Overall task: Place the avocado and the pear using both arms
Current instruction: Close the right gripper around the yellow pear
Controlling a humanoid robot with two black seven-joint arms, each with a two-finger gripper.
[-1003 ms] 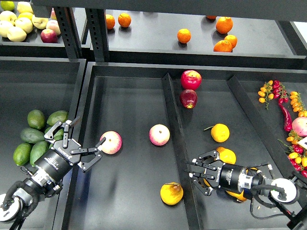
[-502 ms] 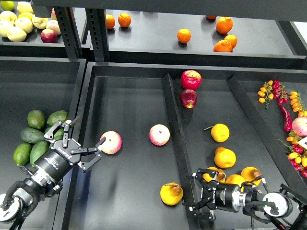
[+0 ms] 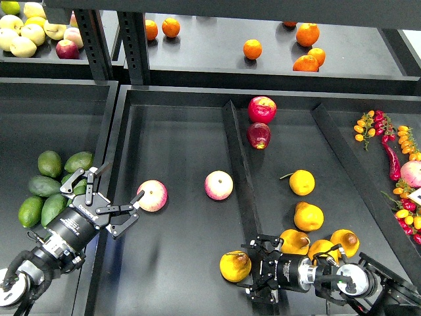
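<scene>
The pear [image 3: 235, 266], yellow-orange with a dark stem, lies at the front of the middle tray compartment. My right gripper [image 3: 252, 271] is low over the divider just right of the pear, with its fingers spread and nothing in them. Avocados lie in a pile in the left tray; the darkest one, the avocado [image 3: 43, 186], is in the middle of the pile. My left gripper [image 3: 110, 199] is open and empty over the wall between the left tray and the middle compartment, right of the pile and left of a pink apple [image 3: 152, 195].
A second pink apple [image 3: 218, 185] lies mid-compartment. Several yellow-orange fruits [image 3: 308, 216] fill the right compartment beside my right arm, with red apples [image 3: 261, 109] at its back. A raised divider [image 3: 238, 171] separates the compartments. Oranges [image 3: 252, 49] sit on the shelf behind.
My right arm has dropped toward the front and moved left, from over the right compartment's fruits to beside the pear. My left arm has barely moved.
</scene>
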